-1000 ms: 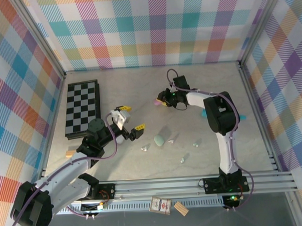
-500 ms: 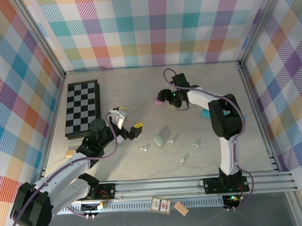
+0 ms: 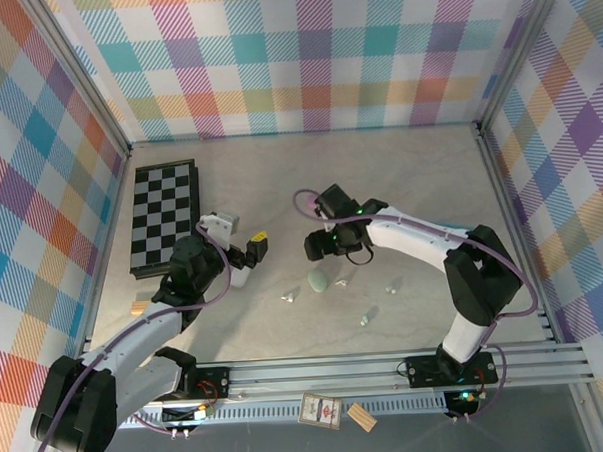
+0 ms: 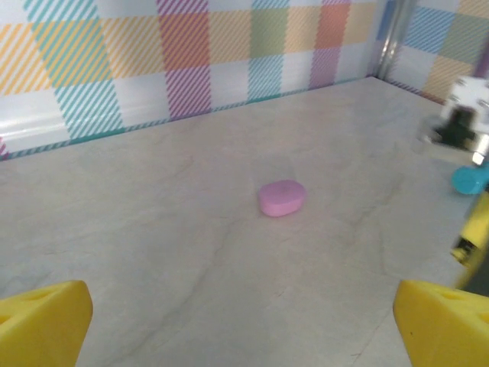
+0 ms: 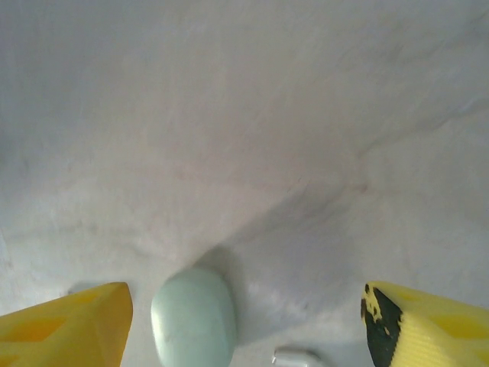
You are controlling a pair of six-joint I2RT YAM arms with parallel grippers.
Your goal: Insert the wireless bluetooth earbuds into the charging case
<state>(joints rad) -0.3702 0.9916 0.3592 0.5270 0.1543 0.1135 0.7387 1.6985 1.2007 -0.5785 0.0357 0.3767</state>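
A mint charging case [image 3: 318,280] lies mid-table with several tiny pale earbuds around it: one to its left [image 3: 289,298], one just right [image 3: 344,280], one further right [image 3: 392,286]. My right gripper [image 3: 316,251] hovers open just behind the mint case. In the right wrist view the case [image 5: 193,317] sits near the left finger [image 5: 65,325], and an earbud [image 5: 294,356] shows at the bottom edge. A pink case [image 4: 281,197] lies free on the table ahead of my open, empty left gripper [image 3: 240,231].
A folded chessboard [image 3: 163,214] lies at the back left, and a small wooden block [image 3: 138,307] sits by the left wall. A teal object [image 4: 467,180] lies at the right. Checked walls enclose the table.
My right gripper opened, left the pink case on the table, and swung back to just beyond the mint case. My left gripper drew back slightly to the left.
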